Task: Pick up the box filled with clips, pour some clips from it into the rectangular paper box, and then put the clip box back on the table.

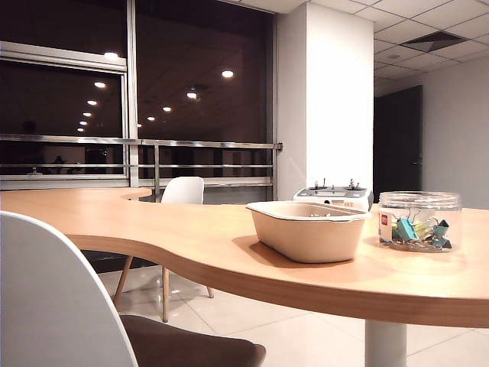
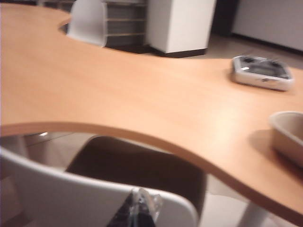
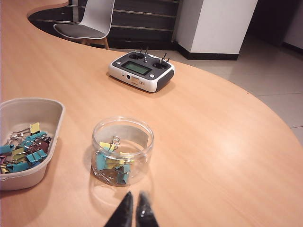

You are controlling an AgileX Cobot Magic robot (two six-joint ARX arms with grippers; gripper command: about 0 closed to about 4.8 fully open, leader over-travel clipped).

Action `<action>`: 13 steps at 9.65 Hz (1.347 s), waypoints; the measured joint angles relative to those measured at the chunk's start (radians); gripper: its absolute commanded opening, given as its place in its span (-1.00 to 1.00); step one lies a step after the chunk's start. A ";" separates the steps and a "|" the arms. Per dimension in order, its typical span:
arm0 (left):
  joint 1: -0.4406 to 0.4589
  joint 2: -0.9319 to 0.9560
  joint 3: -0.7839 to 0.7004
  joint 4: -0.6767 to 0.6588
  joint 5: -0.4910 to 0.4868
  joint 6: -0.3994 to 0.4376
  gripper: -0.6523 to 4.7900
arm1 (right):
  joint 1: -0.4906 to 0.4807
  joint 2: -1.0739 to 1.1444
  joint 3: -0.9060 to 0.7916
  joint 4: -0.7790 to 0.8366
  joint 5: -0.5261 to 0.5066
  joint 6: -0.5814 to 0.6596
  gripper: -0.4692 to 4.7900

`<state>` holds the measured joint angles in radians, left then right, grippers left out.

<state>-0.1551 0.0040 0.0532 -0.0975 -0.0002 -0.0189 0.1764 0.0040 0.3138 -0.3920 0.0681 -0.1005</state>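
Note:
The box filled with clips [image 3: 122, 151] is a clear round tub standing upright on the table [image 3: 213, 142], and it holds a few clips [image 3: 111, 163]. Beside it stands the rectangular paper box [image 3: 56, 124], with several clips [image 3: 23, 149] inside. My right gripper [image 3: 135, 201] is shut on nothing, just short of the tub and apart from it. My left gripper [image 2: 139, 201] is shut and empty, off the table edge over a white chair back; the paper box [image 2: 289, 135] is far from it. In the exterior view the tub [image 1: 419, 222] and paper box [image 1: 309, 229] show, but no gripper.
A grey device with knobs [image 3: 141, 71] lies on the table behind the tub. A white chair [image 1: 53, 298] stands close by the table's curved near edge [image 1: 229, 279]. A second chair [image 1: 182, 191] stands on the far side.

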 measured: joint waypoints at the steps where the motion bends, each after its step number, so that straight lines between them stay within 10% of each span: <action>1: 0.073 0.000 -0.025 0.005 0.050 0.000 -0.78 | 0.000 0.000 0.000 0.000 0.000 0.000 -0.74; 3: 0.195 0.000 -0.047 0.000 0.101 0.090 -0.78 | 0.000 0.000 0.000 0.000 0.000 0.000 -0.74; 6: 0.163 0.000 -0.047 0.000 -0.048 0.090 -0.78 | 0.000 0.000 0.000 0.000 0.000 0.000 -0.74; 13: 0.114 0.000 -0.047 0.000 -0.056 0.090 -0.78 | 0.000 0.000 0.000 0.000 0.000 0.000 -0.74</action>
<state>-0.0406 0.0036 0.0067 -0.0975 -0.0566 0.0711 0.1764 0.0036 0.3141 -0.3920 0.0681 -0.1005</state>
